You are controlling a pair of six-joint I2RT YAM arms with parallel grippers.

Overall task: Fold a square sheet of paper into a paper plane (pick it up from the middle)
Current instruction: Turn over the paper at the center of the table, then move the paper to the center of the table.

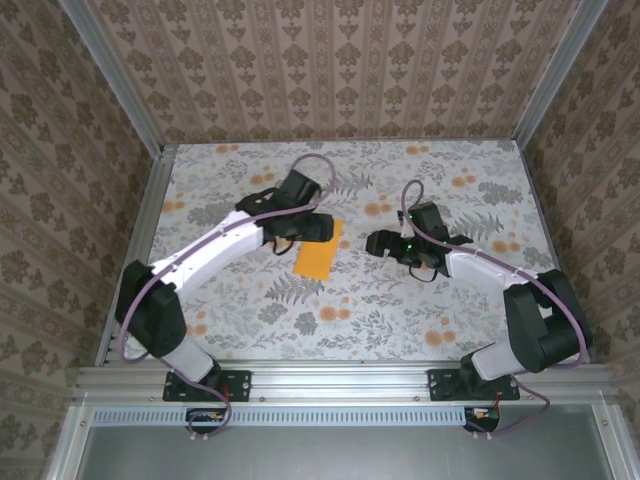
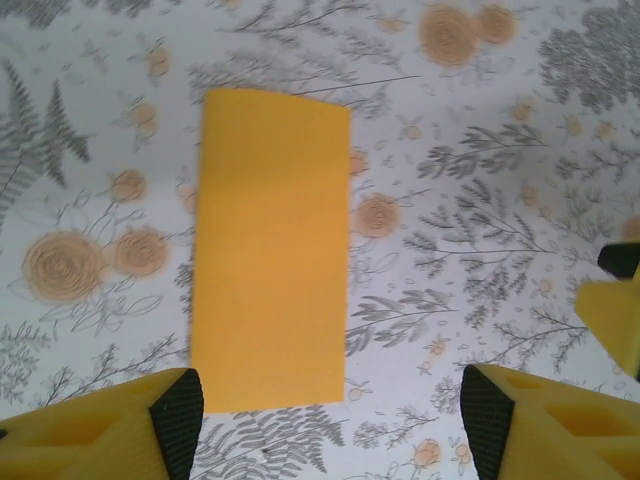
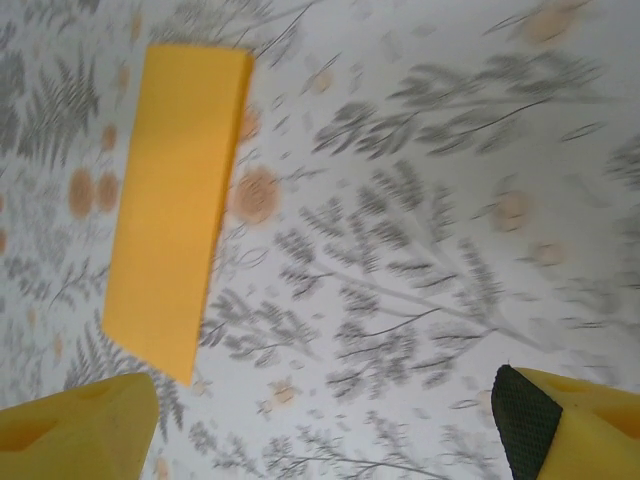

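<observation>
The orange-yellow sheet of paper (image 1: 317, 254) lies flat on the floral table, folded in half into a narrow rectangle. In the left wrist view the paper (image 2: 270, 250) stretches away from the fingers. My left gripper (image 2: 330, 415) hovers open above its near end, nothing between its pads; from above the left gripper (image 1: 308, 226) covers the paper's far corner. My right gripper (image 1: 378, 243) is open, a little to the right of the paper and apart from it. In the right wrist view the paper (image 3: 178, 205) lies at the left, and the right gripper (image 3: 320, 420) holds nothing.
The flower-and-fern tablecloth (image 1: 400, 300) covers the whole table. Patterned walls and metal frame rails (image 1: 150, 200) close it in on three sides. The right arm's tip (image 2: 615, 310) shows at the right edge of the left wrist view.
</observation>
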